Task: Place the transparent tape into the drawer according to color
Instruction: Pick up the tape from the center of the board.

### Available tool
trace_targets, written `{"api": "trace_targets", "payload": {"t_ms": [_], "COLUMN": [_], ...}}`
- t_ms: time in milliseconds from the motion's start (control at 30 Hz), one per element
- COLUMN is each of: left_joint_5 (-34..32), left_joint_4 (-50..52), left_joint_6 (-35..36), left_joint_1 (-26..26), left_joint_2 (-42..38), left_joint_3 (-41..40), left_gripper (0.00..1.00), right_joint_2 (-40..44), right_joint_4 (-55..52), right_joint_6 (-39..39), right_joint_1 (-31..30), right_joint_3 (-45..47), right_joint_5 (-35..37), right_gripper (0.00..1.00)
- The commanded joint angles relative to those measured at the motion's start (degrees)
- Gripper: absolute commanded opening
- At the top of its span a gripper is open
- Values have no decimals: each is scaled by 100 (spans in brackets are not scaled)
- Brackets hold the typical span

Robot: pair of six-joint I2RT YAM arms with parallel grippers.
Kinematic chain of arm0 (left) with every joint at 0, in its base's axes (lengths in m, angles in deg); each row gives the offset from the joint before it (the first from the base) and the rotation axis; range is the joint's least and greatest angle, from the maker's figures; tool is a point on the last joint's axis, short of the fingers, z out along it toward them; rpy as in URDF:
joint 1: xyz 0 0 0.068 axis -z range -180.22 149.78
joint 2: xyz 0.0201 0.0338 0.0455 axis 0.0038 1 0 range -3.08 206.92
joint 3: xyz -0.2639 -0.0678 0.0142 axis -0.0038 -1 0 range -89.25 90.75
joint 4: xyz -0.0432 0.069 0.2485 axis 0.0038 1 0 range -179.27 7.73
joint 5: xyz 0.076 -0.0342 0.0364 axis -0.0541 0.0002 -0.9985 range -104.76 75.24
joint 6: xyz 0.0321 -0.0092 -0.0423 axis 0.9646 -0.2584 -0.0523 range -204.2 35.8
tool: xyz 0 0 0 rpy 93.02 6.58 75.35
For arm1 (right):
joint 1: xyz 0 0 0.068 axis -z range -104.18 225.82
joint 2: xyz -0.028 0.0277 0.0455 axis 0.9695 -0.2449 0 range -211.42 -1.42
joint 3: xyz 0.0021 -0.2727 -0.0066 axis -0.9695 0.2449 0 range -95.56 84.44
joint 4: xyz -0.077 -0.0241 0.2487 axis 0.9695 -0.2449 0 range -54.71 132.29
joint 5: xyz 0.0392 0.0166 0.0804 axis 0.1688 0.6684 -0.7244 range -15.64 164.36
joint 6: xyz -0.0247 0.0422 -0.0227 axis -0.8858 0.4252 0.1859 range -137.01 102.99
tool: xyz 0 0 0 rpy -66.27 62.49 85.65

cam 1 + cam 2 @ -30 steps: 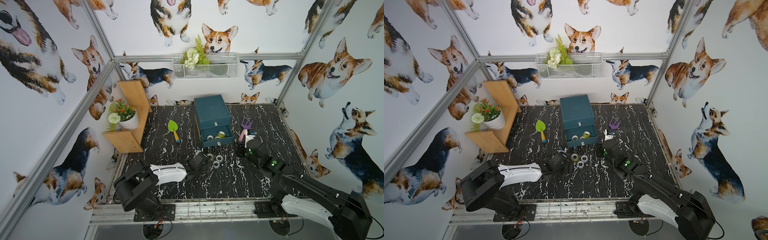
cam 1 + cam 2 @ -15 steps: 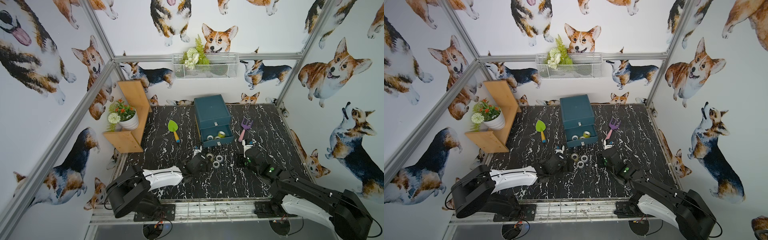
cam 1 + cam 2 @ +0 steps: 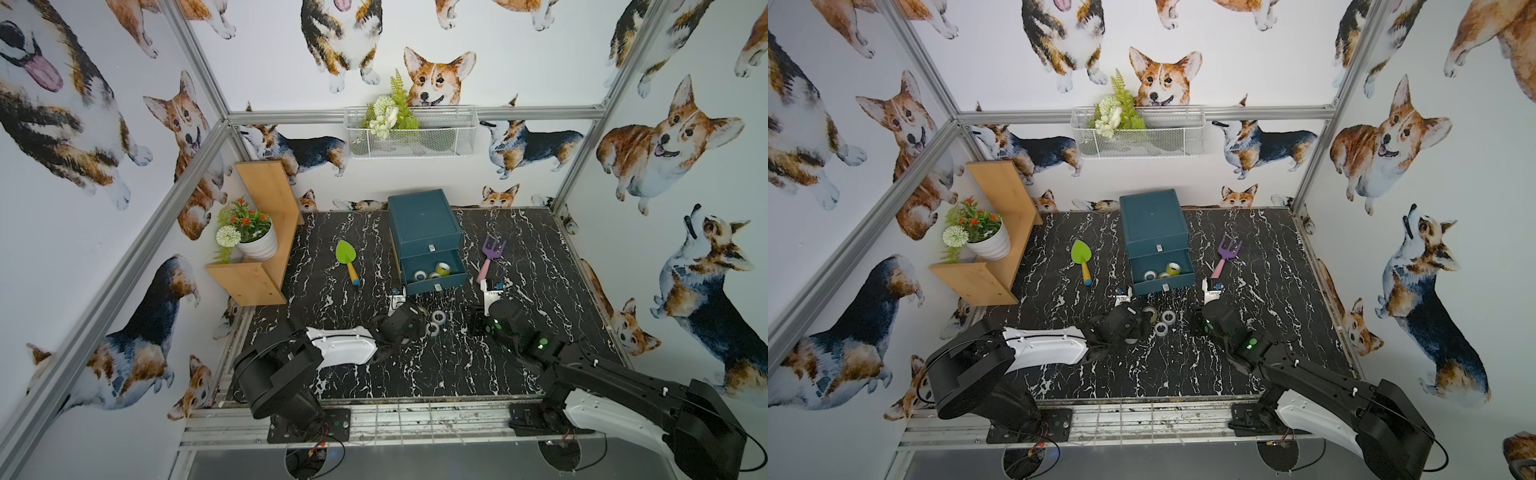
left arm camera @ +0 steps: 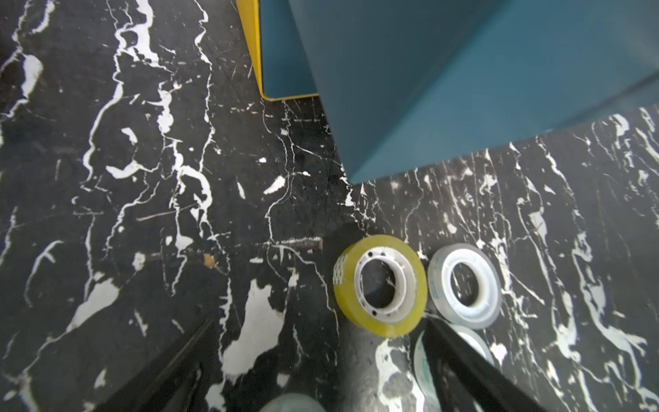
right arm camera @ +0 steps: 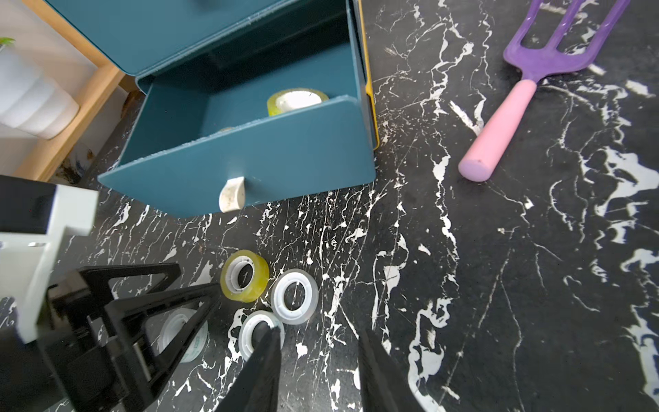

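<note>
Left gripper [image 4: 321, 321]: jaws wide, empty, low over the bench [image 3: 436, 374]. Yellow-green tape roll [image 4: 379, 285] lies flat just ahead of the fingertips, offset toward one finger, not yet straddled. The wide spread looks meant to clear its outer rim. Bottom drawer [image 5: 267, 160] of the teal chest [image 3: 424, 220] stands pulled out with a stored yellow-green roll [image 5: 297, 100] inside, so it's likely the matching bin. Clear rolls [image 5: 294, 296] sit touching or nearly touching the target, mid-bench just in front of the drawer, so there's a nudge risk. Right gripper [image 5: 313, 331]: jaws narrowly apart, nothing between, hovering beside the cluster. Probably waiting.
</note>
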Motion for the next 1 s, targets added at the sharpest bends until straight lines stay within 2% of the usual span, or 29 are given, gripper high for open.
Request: {"api": "trace_targets", "payload": {"t_ms": [0,233,400,567,733,867,967], "left_joint_5": [-224,-336,-390,-341,-78,-26,165], "left_joint_4": [130,623,855,1080,1246,1595,1583], "left_joint_6": [-81,-222,-313,-350,-155,-24,18], "left_joint_1": [4,-52,-160,-271,-361,-418,-497], "left_joint_2": [180,558,495,58,-249,-182,-108], "left_joint_3": [125,293,77,-142,-166,107,141], "left_gripper": [91,78,68,57,62,56,58], "right_joint_2": [81,237,350,379,416,442,478], "right_joint_4": [-37,-141,-187,-212,-225,-231,-257], "right_joint_6": [52,17,8,17,3,26,26], "right_joint_1": [-3,-3,-3,-3,-14,-12,-21], "right_joint_3": [19,-42,-103,-152,-201,-192,-177], "right_joint_5": [134,207,220,233,233,234,244], "right_gripper": [41,41,41,41,41,42,41]}}
